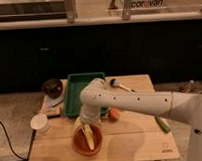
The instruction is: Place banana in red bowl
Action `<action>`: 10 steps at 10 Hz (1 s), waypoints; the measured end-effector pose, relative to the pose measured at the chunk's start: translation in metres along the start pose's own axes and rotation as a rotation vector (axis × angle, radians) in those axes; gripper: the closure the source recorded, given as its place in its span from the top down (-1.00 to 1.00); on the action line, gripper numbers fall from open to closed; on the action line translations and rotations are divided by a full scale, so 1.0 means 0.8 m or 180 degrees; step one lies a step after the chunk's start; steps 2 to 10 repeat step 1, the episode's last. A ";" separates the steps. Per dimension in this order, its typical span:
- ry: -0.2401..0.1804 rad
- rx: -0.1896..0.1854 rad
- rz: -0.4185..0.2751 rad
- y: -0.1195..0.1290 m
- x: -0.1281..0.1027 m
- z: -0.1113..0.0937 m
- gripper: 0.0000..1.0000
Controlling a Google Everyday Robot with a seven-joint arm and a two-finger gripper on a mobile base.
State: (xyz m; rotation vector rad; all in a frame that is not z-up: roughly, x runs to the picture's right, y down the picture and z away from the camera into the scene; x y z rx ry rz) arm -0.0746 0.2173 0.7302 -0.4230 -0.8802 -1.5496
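Hovering near surface's front edge, gripper [86, 126] over red bowl [87, 141]; banana [88, 137] inside; finger spread indiscernible.

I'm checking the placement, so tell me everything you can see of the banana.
The banana is slim, pale yellow and slightly curved, with a smooth skin. It lies inside the red bowl near the table's front edge, running roughly front to back, its near end close to the bowl's front rim. The gripper sits directly above its far end, hiding that part.

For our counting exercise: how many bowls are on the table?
2: the red bowl at the front, under the gripper with the banana; the dark bowl at the back left.
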 end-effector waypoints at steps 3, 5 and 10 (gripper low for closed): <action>-0.0001 0.0004 0.0011 0.001 0.001 0.000 0.60; -0.0001 0.0004 0.0011 0.001 0.001 0.000 0.60; -0.0001 0.0004 0.0011 0.001 0.001 0.000 0.60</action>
